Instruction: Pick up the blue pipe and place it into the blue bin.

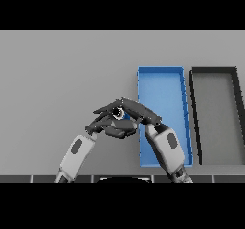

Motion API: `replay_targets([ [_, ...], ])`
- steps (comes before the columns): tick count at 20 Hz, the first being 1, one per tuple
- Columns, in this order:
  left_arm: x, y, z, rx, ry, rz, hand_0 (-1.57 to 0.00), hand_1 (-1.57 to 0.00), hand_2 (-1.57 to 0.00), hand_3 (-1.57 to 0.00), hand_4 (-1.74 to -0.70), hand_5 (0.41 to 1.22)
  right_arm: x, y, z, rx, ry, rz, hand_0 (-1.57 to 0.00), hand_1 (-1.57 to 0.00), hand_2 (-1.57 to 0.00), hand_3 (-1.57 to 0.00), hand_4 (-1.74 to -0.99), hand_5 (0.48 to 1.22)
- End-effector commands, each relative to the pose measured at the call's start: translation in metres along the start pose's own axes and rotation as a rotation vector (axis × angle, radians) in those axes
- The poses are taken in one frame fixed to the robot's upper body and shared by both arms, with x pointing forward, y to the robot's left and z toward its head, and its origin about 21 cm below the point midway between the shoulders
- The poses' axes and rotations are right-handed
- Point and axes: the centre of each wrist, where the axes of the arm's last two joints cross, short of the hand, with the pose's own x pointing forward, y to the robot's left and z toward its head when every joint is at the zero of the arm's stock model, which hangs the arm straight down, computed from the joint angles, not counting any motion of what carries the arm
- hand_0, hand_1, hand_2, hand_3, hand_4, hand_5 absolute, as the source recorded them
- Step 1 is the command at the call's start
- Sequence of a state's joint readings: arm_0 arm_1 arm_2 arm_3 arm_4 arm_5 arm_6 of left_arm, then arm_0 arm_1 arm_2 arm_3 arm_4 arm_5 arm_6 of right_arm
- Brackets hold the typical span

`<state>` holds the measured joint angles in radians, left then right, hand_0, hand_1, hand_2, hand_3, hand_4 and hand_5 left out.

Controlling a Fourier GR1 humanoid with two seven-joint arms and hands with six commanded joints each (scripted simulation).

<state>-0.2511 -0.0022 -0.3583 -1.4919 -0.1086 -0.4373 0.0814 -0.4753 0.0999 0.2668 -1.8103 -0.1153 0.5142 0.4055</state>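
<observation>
The blue pipe [126, 124] shows only as a small blue patch just left of the blue bin [162, 82], mostly hidden by both hands. My right hand [139, 111] reaches in from the lower right and lies over the pipe with its fingers curled around it. My left hand [101, 126] comes in from the lower left and presses against the pipe's near left side, touching the right hand. The bin is a long open tray right of centre, and my right forearm crosses its near edge.
A black bin [195, 108] of the same shape stands directly right of the blue bin. Bare grey table [62, 74] stretches to the left and to the far side.
</observation>
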Motion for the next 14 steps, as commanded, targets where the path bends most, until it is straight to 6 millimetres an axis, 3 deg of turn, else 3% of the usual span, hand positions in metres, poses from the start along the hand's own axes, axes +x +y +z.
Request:
replay_targets([
  [1, 0.003, -0.001, -0.002, -0.005, 0.001, 0.0, -0.02, -0.01, -0.01, -0.01, -0.97, 0.512, 0.006, -0.002, -0.001, 0.004, -0.006, -0.015, -1.57, -1.57, -1.57, -1.57, -1.495, 1.221],
  [7, -0.001, -0.004, 0.0, 0.002, 0.018, -0.004, 0.0, 0.0, 0.0, 0.0, -0.96, 0.475, 0.057, -0.038, -0.011, -0.055, -0.063, -0.127, -1.57, -1.57, -1.57, -1.57, -1.496, 1.221],
  [11, 0.0, -0.003, 0.004, -0.004, 0.0, -0.015, 0.0, 0.0, 0.0, 0.0, -0.95, 0.471, 0.099, -0.078, -0.014, -0.188, -0.164, -0.113, -1.57, -1.57, -1.57, -1.57, -1.497, 1.221],
  [14, 0.003, -0.002, 0.011, 0.0, -0.017, -0.017, 0.0, 0.0, 0.0, 0.0, -0.95, 0.466, 0.105, -0.107, -0.006, -0.305, -0.142, -0.051, -1.57, -1.57, -1.57, -1.57, -1.498, 1.221],
])
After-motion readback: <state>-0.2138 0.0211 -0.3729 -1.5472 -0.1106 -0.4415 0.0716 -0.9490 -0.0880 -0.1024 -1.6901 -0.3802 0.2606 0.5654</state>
